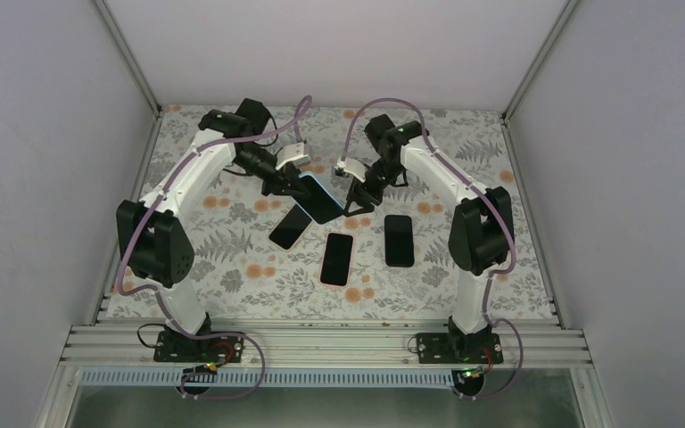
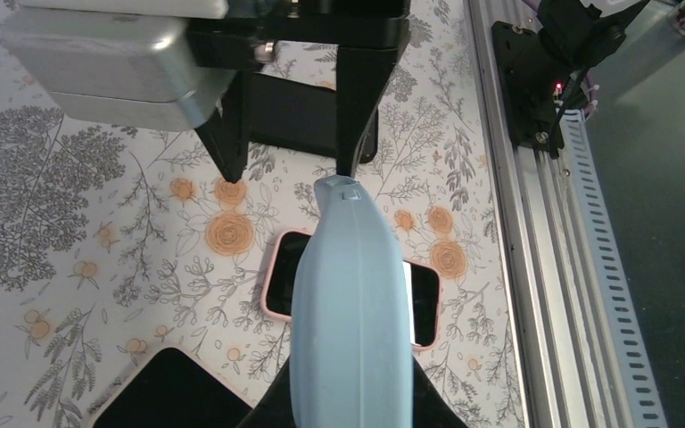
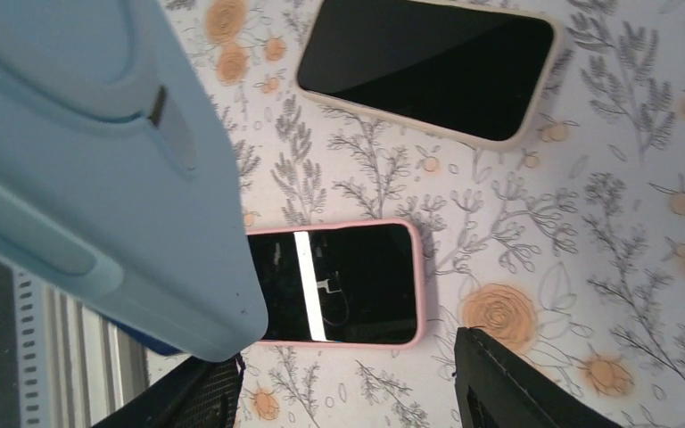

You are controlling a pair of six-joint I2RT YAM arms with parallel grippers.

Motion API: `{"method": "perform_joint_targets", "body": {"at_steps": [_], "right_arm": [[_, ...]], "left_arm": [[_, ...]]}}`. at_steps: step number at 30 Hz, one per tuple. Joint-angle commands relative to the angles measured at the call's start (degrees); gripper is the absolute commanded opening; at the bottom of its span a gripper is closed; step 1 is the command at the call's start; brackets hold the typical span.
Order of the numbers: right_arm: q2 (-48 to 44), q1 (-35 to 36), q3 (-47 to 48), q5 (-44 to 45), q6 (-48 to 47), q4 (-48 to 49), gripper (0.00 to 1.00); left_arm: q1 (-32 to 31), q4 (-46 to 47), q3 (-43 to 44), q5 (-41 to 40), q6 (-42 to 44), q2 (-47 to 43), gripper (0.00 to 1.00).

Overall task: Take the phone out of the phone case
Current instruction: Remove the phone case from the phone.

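A phone in a light blue case is held in the air over the middle of the table, with its dark screen facing up. My left gripper is shut on one end of it. In the left wrist view the blue case back fills the space between my left fingers. My right gripper is open at the other end. In the right wrist view the case lies over the left finger, and the other finger stands well clear.
Three more phones lie on the flowered mat. One is in a pink case, directly below the held phone. One is in a cream case and one is black. The metal rail runs along the near edge.
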Motion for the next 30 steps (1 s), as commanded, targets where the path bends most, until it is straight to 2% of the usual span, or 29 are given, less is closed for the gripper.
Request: {"method": "perform_joint_targets", "body": {"at_steps": [1, 9, 17, 26, 30], "right_arm": [[0.6, -0.38, 4.06, 1.91, 7.07, 11.72, 0.59], [2.98, -0.29, 6.51, 3.51, 11.52, 17.46, 0.61], [1.89, 3.83, 10.93, -6.95, 8.79, 12.93, 0.65], [0.31, 9.12, 8.71, -11.24, 10.5, 16.75, 0.68], [2.25, 10.19, 11.82, -18.82, 7.76, 14.03, 0.72]], "left_arm": [[-3.05, -2.71, -1.62, 9.49, 1.37, -3.45, 0.02], [-4.41, -2.72, -0.95, 13.12, 1.91, -4.94, 0.02], [-1.83, -2.71, 1.2, 17.19, 4.59, -2.26, 0.02], [4.02, -2.66, 7.38, 22.98, 2.88, 3.73, 0.02], [5.65, -2.62, 7.94, 23.69, 2.87, 4.72, 0.02]]}}
